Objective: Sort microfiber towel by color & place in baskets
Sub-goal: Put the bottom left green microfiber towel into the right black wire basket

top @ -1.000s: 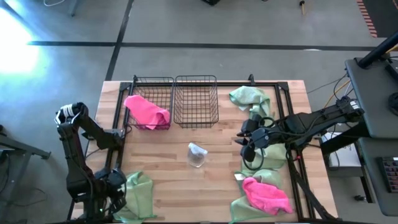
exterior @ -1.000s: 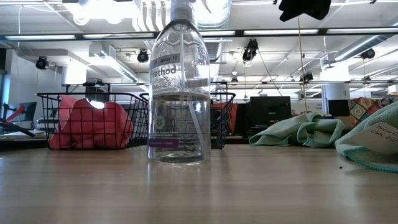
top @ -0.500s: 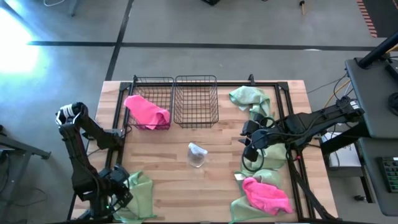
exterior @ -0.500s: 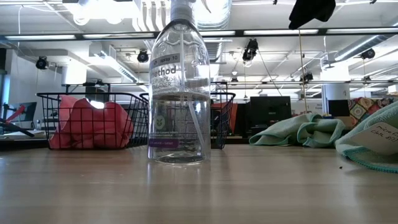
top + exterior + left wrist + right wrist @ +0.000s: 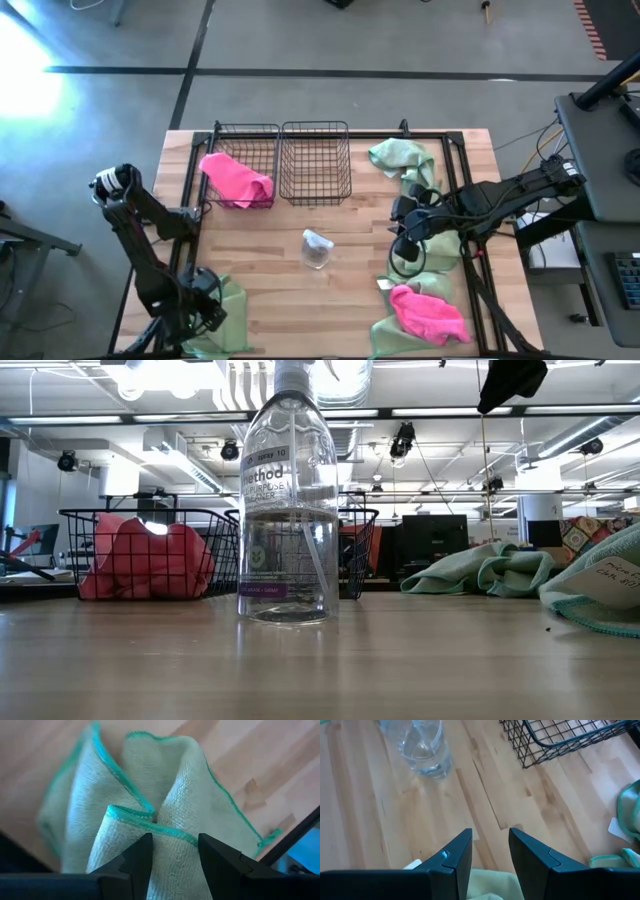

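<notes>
My left gripper (image 5: 200, 305) (image 5: 175, 840) is open over a sage green towel (image 5: 228, 312) (image 5: 165, 785) that lies bunched at the table's near left corner. Its fingers stand on either side of a raised fold. My right gripper (image 5: 403, 238) (image 5: 490, 832) (image 5: 512, 378) is open and empty. It hangs high over a green towel (image 5: 425, 262) on the right side. Another green towel (image 5: 400, 156) lies at the far right. A pink towel (image 5: 430, 312) rests on a green one at the near right. The left basket (image 5: 245, 128) holds a pink towel (image 5: 237, 178). The right basket (image 5: 315, 160) holds nothing. My left gripper comes from above at the green towel's raised fold (image 5: 172, 852), which reaches up between its two open fingers. I cannot tell whether the fingers touch the cloth. The towel lies on the table.
A clear spray bottle (image 5: 317, 249) (image 5: 288, 500) (image 5: 422, 745) stands mid-table, in front of the baskets. Black tube frame rails (image 5: 190, 215) (image 5: 466, 200) run along the table's left and right sides. Bare wood lies between the bottle and the near edge.
My left gripper has swung toward the table's right, from beside the near-left green towel to over it. My right gripper has drifted slightly toward the table's right. No towel has moved.
</notes>
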